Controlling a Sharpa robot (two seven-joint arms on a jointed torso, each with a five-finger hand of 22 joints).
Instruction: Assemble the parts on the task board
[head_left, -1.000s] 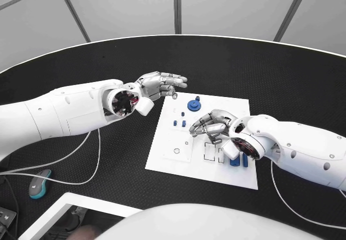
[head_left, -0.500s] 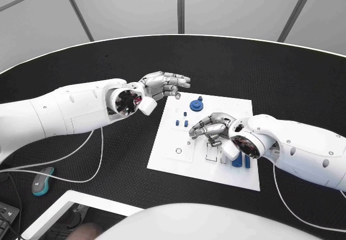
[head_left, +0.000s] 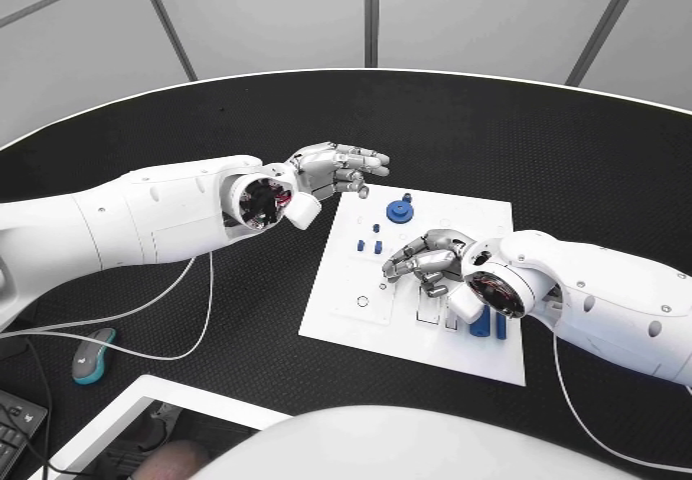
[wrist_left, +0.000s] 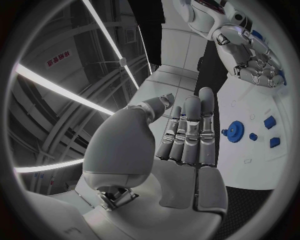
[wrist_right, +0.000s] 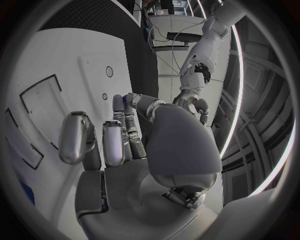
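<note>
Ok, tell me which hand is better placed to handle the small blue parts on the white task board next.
Probably the right hand: it hovers over the middle of the white task board, beside the small blue parts. The left hand sits off the board's far corner, over the black table, holding nothing.

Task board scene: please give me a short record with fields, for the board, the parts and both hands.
board: white task board lying flat on the black table
gear part: blue round gear standing near the board's far edge
small parts: small blue pieces on the board, between the gear and the right hand
left hand: left hand beside the board's far left corner, fingers apart, holds nothing
right hand: right hand above the board's middle, fingers curled; whether it holds a part cannot be told
</note>
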